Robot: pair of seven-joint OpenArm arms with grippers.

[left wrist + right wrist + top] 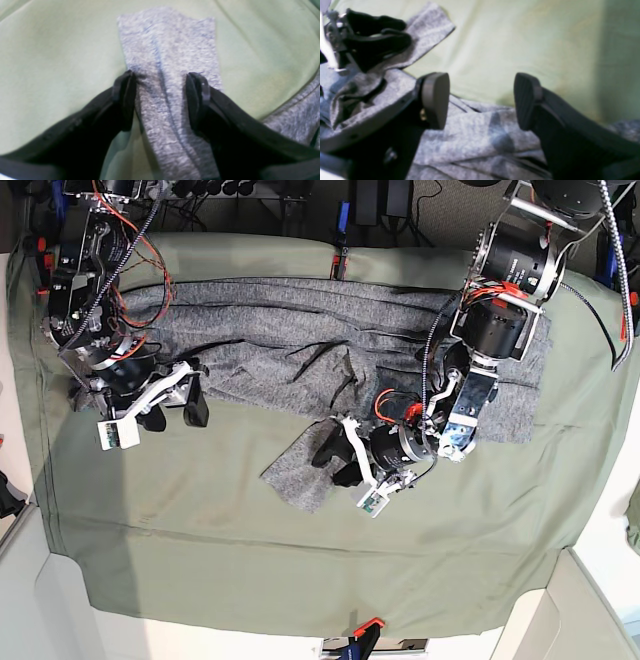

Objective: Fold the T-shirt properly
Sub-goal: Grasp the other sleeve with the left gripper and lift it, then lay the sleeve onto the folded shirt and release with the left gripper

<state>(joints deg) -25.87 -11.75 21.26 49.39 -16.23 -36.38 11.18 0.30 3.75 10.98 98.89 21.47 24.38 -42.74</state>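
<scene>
Between your left gripper's (161, 82) spread jaws lies a narrow flap of the T-shirt (330, 330), most likely a sleeve, running straight ahead from the jaw tips and ending in a square hem a little beyond them. The cloth sits flat between the jaws with a soft ridge down its middle; the jaws flank it and pinch nothing. Behind them the flap joins the rest of the shirt, which lies bunched in long wrinkles across the far half of the counter (200, 550).

Your right gripper (481, 100) has its jaws wide apart too, hovering over the crumpled hem at the other side of the shirt, with bare green cloth (520, 37) ahead of the tips and nothing held.

For this step, I'd lower the left jaws until both layers of the flap sit between the pads, then close near the hem rather than at the ridge, so the fold comes over even. Take only grey knit; the green cloth underneath lies close enough to get nipped along with it.
</scene>
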